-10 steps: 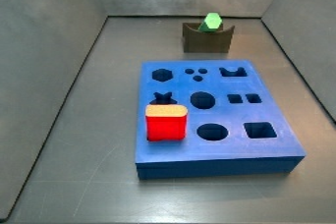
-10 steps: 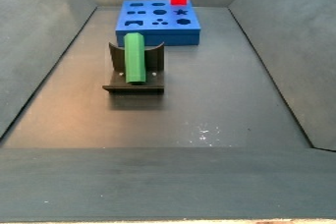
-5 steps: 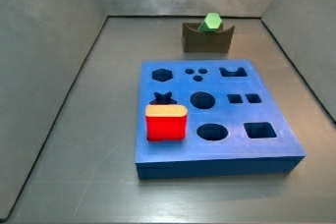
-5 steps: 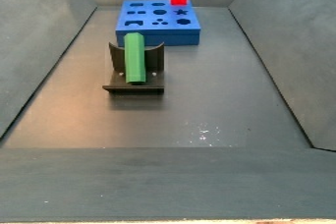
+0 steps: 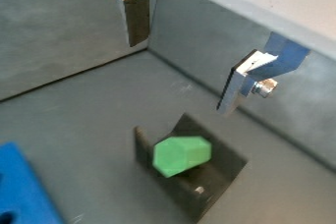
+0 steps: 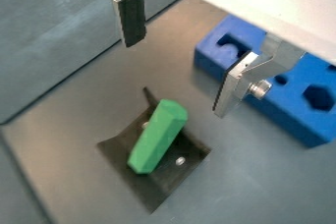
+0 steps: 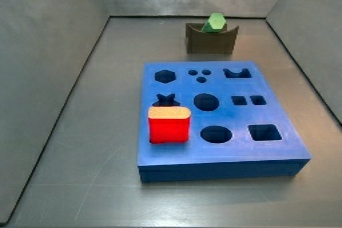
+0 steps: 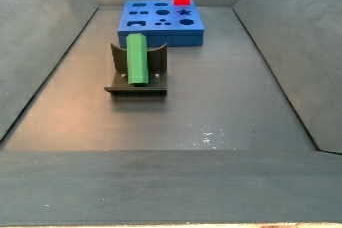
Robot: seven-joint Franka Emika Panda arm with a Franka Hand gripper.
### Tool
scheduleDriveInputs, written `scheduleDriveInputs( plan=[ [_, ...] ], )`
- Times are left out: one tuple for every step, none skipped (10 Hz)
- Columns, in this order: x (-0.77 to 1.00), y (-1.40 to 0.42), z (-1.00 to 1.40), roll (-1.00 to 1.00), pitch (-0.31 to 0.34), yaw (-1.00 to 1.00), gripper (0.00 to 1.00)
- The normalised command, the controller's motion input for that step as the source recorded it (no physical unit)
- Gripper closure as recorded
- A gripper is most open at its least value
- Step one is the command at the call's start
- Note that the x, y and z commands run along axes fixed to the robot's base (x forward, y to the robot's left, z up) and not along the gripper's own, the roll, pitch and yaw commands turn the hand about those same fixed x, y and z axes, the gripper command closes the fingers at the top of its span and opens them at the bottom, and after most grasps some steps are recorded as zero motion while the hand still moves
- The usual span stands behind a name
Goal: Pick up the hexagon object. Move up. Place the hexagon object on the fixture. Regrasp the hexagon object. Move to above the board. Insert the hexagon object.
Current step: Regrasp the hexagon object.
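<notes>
**Hexagon parked on the fixture, regrasp is next**

You have the hexagon (image 8: 135, 58) lying in the notch of the fixture (image 8: 136, 85), left of centre in a side view; in another side view it shows end-on at the top centre (image 7: 217, 20). The gripper (image 6: 182, 53) hangs above it with nothing between its jaws, which stand wide, one finger (image 6: 130, 17) on each side of the bar; the same shows in a wrist view (image 5: 188, 59). The gripper is out of frame in both side views, save for its fingertips at the top edge of one.

Judging by this, placing is done and the regrasp is in hand. You need to come straight down, keep the bar centred between the pads, and close across its flats. The board (image 7: 221, 122) waits in mid-frame, the red block (image 7: 168, 126) standing on its lower left; the hexagonal hole (image 7: 163, 75) is at its upper left.
</notes>
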Motion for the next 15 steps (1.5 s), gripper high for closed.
scheduleDriveInputs(
  plan=[
    [0.0, -0.02, 0.0, 1.0, 0.008, 0.01, 0.0],
    [0.02, -0.02, 0.0, 1.0, 0.011, 0.02, 0.0],
    [0.03, -0.03, -0.01, 1.0, 0.024, 0.02, 0.0],
    [0.05, -0.03, -0.01, 1.0, 0.039, 0.02, 0.0],
    [0.06, -0.03, -0.01, 1.0, 0.053, 0.03, 0.0],
    [0.06, -0.03, -0.01, 1.0, 0.067, 0.04, 0.0],
    [0.08, -0.04, -0.01, 1.0, 0.095, 0.05, 0.0],
    [0.09, -0.04, -0.02, 1.0, 0.123, 0.06, 0.0],
    [0.11, -0.04, -0.02, 1.0, 0.167, 0.1, 0.0],
    [0.11, -0.05, -0.02, 0.93, 0.185, 0.13, 0.0],
    [0.11, -0.05, -0.02, 0.7, 0.17, 0.16, 0.0],
    [0.11, -0.05, -0.02, 0.59, 0.159, 0.17, 0.0],
    [0.11, -0.05, -0.02, 0.37, 0.131, 0.2, 0.0],
    [0.1, -0.04, -0.02, 0.26, 0.105, 0.21, 0.0],
    [0.09, -0.04, -0.01, 0.2, 0.069, 0.21, 0.0]
  ],
)
